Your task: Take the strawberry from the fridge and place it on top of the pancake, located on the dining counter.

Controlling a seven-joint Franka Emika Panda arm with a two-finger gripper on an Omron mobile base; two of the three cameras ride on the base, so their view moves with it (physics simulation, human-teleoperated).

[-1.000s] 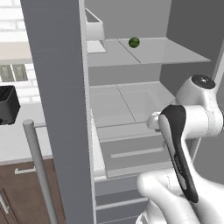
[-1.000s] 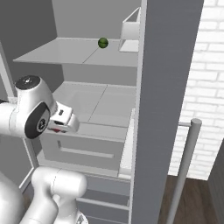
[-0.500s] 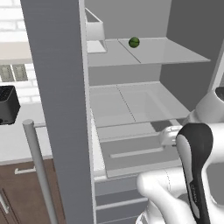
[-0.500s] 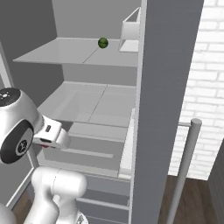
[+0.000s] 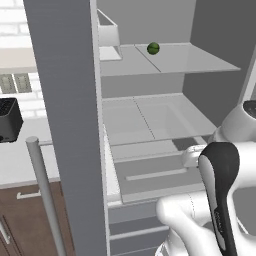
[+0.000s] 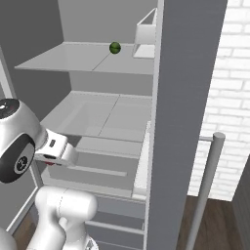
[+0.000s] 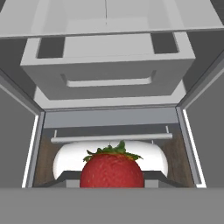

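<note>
Looking over the arm from the left base view, the fridge (image 5: 150, 130) stands with its doors swung open, and a small green round fruit (image 5: 153, 48) lies alone near the far edge of the upper shelf (image 5: 190, 60), with an open-topped white bin (image 5: 109, 35) at that shelf's left end whose contents cannot be made out; the shelf below is bare and the crisper drawer (image 5: 155, 175) under it shows a shut front, so what it holds cannot be told. In the right base view the same green fruit sits on the upper shelf just left of the white bin, and the gripper (image 6: 73, 157) hangs low at the near left, in front of the drawer and outside the shelves. In the hand view the strawberry (image 7: 112, 171), red with its green leaves uppermost, sits right at the bottom between the fingertips with the fridge's lower drawers beyond it; it looks held, the fingers closed in on it, though the tips themselves are hidden behind the fruit. As a judgement, the picking part is done and the fruit is clear of the shelves; what is left is the carry to the dining counter and setting it on the pancake
</note>
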